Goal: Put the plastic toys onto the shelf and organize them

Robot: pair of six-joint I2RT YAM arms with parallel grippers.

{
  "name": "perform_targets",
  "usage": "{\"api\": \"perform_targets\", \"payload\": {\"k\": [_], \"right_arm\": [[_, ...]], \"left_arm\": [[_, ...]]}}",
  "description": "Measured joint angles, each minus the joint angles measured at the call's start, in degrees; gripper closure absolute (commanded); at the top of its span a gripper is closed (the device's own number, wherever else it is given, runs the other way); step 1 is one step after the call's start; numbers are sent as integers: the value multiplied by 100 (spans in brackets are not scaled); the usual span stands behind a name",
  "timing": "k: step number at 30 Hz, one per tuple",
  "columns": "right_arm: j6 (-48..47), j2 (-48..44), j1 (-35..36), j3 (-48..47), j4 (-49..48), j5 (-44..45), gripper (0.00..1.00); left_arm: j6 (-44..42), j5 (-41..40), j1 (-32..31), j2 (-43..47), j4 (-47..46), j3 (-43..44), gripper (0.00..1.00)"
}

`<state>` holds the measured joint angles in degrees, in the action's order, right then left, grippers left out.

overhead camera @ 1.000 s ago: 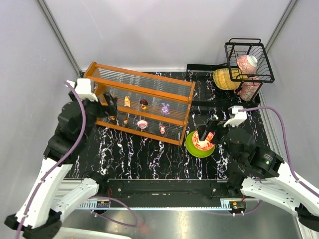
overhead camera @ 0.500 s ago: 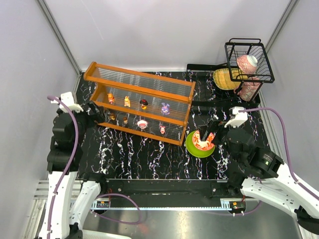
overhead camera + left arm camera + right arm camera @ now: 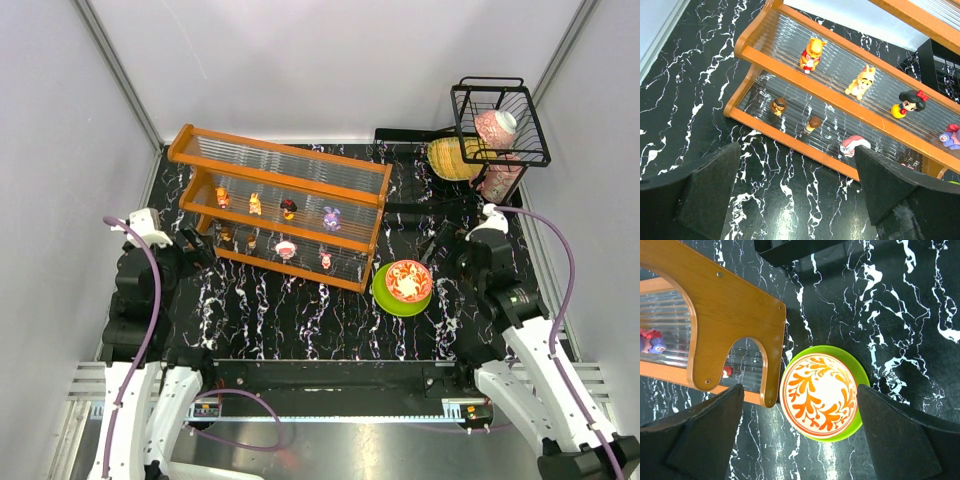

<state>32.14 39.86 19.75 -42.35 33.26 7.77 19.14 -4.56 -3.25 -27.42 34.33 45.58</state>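
The shelf (image 3: 285, 165) with its orange frame stands at the middle left. Its upper tier holds an orange toy (image 3: 811, 54), a yellow toy (image 3: 861, 82), a black-haired toy (image 3: 910, 102) and a purple toy (image 3: 952, 139). The lower tier holds a brown-headed toy (image 3: 778, 106), a small brown toy (image 3: 814, 124) and a pink-white toy (image 3: 855, 145); a red toy (image 3: 727, 371) shows behind the shelf's end panel (image 3: 730, 305). My left gripper (image 3: 193, 245) (image 3: 797, 200) is open and empty, off the shelf's near left corner. My right gripper (image 3: 447, 243) (image 3: 800, 440) is open and empty above the patterned bowl (image 3: 819, 395).
The bowl sits on a green plate (image 3: 385, 300) right of the shelf. A black wire basket (image 3: 500, 120) with a pink can stands at the back right, with a yellow object (image 3: 452, 158) and another pink can (image 3: 500, 182) beside it. A black tray (image 3: 800, 250) lies behind the plate.
My left gripper has drawn back from the shelf's left end, where the orange toy now stands on the upper tier. My right gripper has drawn back from the bowl to the right.
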Motion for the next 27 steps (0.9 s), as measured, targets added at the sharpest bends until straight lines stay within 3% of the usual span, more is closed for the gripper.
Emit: {"api": "perform_targets", "payload": {"k": [2, 13, 25, 27], "right_arm": [[15, -9, -372, 92, -59, -334, 0], [133, -525, -975, 212, -678, -1338, 0], [-175, -752, -1008, 413, -833, -1742, 0], [-280, -748, -1008, 413, -852, -1862, 4]], "left_arm": [[22, -2, 0, 46, 4, -59, 1], [90, -17, 0, 199, -17, -450, 1], [85, 39, -28, 234, -144, -496, 1], [85, 50, -33, 234, -151, -503, 1]]}}
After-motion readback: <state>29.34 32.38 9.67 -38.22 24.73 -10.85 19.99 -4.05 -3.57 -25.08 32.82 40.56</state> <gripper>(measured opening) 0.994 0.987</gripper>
